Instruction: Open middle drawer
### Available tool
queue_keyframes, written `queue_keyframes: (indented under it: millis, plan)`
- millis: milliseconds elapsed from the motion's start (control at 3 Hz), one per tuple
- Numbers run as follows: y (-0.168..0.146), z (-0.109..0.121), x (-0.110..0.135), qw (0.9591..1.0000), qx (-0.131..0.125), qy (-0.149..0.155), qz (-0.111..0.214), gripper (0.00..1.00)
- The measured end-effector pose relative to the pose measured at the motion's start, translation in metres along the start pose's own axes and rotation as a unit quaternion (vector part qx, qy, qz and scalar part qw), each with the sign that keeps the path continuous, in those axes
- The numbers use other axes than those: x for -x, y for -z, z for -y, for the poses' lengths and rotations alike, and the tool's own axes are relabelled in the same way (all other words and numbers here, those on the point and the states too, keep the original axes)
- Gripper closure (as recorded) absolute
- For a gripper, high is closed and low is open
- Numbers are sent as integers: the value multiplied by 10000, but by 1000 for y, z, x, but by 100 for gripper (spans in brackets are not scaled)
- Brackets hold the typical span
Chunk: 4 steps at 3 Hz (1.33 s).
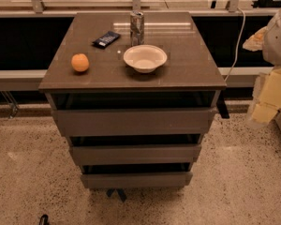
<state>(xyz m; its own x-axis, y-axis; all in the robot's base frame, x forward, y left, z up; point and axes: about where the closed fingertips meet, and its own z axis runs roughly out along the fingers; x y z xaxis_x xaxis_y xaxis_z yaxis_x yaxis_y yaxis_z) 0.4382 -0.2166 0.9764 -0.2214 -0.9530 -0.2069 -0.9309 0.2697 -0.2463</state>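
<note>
Speckled floor (33,172) around a grey cabinet. On its brown surface (192,64): orange (80,62), white bowl (145,58), silver can (137,28) just behind the bowl, dark packet (106,39). Between taller top front (133,121) and slimmer bottom front (136,179), middle drawer (136,154); looks closed, dark gap above. In view: claw, wide open. At right edge, white robot housing (277,32).

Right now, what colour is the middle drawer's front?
The middle drawer is plain grey, best in the camera view; gripper also in view.
</note>
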Motion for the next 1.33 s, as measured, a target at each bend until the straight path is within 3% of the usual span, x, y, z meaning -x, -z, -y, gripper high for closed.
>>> queue_keyframes:
  millis: [333, 667, 1000, 1333]
  plan:
    - [0, 0, 0, 10000, 2, 4, 2, 0]
    - [-26, -1, 19, 9989, 227, 371, 187, 0]
    - [-51, -30, 49, 9923, 322, 995, 658, 0]
    - [-111, -86, 72, 9756, 350, 1777, 1238, 0]
